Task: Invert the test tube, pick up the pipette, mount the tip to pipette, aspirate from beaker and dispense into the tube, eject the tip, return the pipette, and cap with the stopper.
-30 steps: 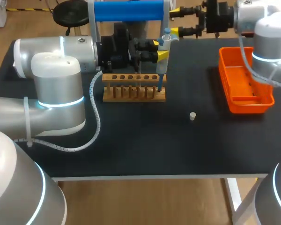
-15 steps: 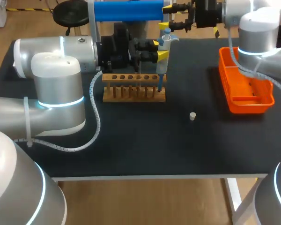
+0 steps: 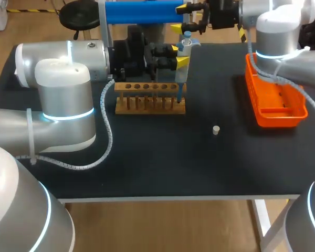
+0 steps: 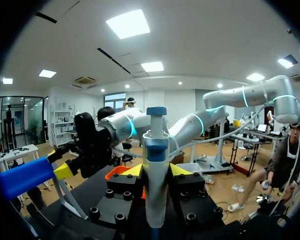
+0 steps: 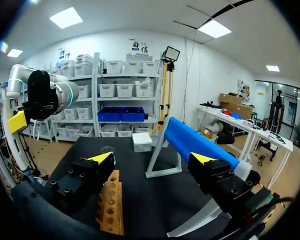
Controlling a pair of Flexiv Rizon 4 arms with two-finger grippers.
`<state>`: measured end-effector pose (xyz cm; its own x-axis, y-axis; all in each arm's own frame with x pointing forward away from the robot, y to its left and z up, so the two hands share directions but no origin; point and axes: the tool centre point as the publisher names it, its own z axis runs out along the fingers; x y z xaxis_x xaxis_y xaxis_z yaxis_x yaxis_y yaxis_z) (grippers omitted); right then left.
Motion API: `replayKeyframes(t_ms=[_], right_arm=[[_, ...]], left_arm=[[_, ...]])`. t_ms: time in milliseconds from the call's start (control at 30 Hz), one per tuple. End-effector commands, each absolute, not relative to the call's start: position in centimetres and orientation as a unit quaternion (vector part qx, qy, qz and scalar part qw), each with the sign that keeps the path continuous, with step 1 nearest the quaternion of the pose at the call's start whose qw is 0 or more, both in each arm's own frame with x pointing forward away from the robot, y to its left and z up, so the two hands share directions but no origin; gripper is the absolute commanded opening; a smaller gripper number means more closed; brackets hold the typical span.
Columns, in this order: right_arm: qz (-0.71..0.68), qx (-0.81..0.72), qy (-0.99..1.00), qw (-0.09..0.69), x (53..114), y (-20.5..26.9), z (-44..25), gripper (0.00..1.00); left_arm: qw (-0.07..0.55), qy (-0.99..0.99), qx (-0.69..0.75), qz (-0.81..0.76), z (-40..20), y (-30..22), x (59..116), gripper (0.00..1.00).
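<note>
My left gripper (image 3: 178, 55) is shut on the white and blue pipette (image 3: 181, 63), which it holds upright. The pipette's blue tip (image 3: 179, 97) points down at the right end of the wooden tube rack (image 3: 149, 100). In the left wrist view the pipette (image 4: 155, 170) stands between my yellow fingertips (image 4: 132, 171). My right gripper (image 3: 191, 17) hangs open just behind the pipette and lower than its top, with nothing between its fingers (image 5: 101, 157). A small white stopper (image 3: 216, 129) lies on the black table, right of the rack. I cannot make out a test tube.
An orange tray (image 3: 275, 113) sits at the right of the table. A blue cylinder on a white frame (image 3: 142, 11) stands along the back edge, close beside my right gripper. The rack (image 5: 110, 210) lies under and ahead of that gripper.
My right arm has swung left along the back of the table, and its gripper now sits near the pipette's top. The left arm and pipette have not moved.
</note>
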<state>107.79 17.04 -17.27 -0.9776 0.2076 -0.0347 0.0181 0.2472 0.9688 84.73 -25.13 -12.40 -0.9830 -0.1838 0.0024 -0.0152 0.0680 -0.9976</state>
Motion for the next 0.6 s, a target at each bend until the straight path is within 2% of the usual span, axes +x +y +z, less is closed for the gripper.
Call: replayKeyframes(t_ms=[33,600], right_arm=[[0.607,0.076,0.787,0.08,107.8,17.4,-17.1,1.0],[0.609,0.078,0.785,0.085,106.7,17.1,-15.7,1.0]], left_arm=[[0.063,0.728,-0.069,-0.679,-12.3,-25.2,84.7,0.0],[0.063,0.728,-0.069,-0.679,-12.3,-25.2,84.7,0.0]])
